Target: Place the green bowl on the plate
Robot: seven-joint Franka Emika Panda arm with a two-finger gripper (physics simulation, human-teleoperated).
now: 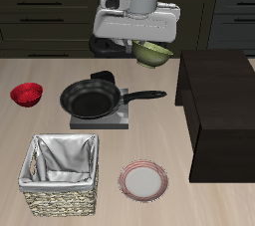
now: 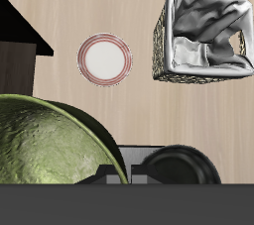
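Surfaces below the gripper

We see a pale matt wood-grain table [image 2: 109, 6], a woven wicker basket [image 2: 164, 56] lined with creased grey cloth, and beside the gripper a rough, mottled green bowl [image 2: 45, 145].

I take the frying pan [image 1: 93, 100] as my landmark, sitting mid-counter [image 1: 129, 71] on a flat block [image 1: 118, 120]. The green bowl [image 1: 152, 54] hangs in my pincer [image 1: 149, 49] above the counter, behind the pan and off toward its handle end. The plate [image 1: 144, 180] lies on the counter well in front of the pan, near the front edge. The basket [image 1: 62, 175] stands just beside the plate, also in front of the pan. The small bowl [image 1: 27, 95] rests beside the pan, opposite its handle. A cabinet [image 1: 221, 111] stands beyond the handle tip.
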